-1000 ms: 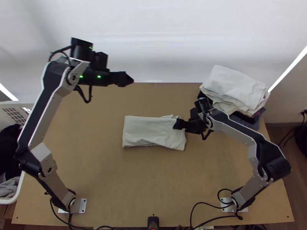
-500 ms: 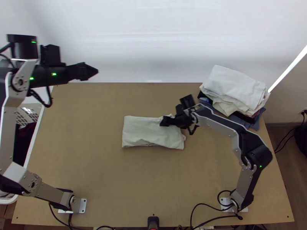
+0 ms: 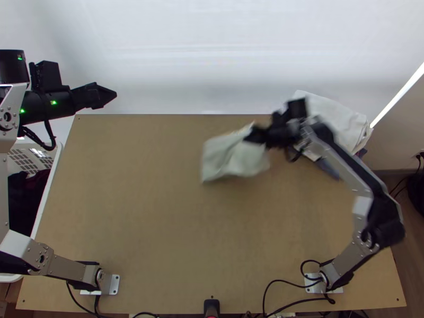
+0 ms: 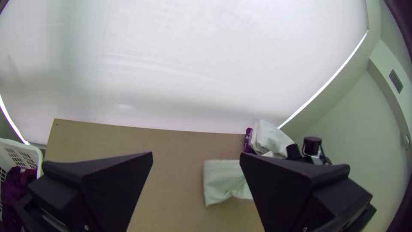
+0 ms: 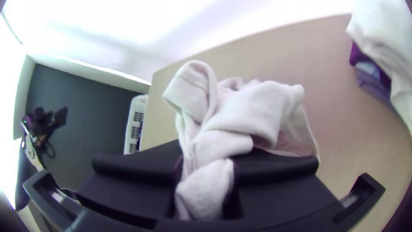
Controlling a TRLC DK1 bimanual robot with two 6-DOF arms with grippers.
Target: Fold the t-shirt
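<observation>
In the top view the whitish t-shirt (image 3: 228,157) hangs from my right gripper (image 3: 253,137), over the back middle of the table. The right wrist view has its cloth (image 5: 240,111) bunched between the fingers of my right gripper (image 5: 206,172), shut on it. Far off to the back left, beyond the table's edge, is my left gripper (image 3: 108,95). My left gripper (image 4: 195,159) stands open in its own wrist view, nothing between its fingers, with the t-shirt (image 4: 223,178) farther off beside one of them.
A pile of folded clothes (image 3: 339,119) lies at the table's back right corner, partly behind the right arm. A white basket (image 3: 50,193) with dark cloth stands at the left edge. Bare wood shows on the table (image 3: 159,228) in front of the t-shirt.
My right gripper has shifted toward the back, and the t-shirt, earlier lying flat, has come along with it. My left arm has swung out to the left.
</observation>
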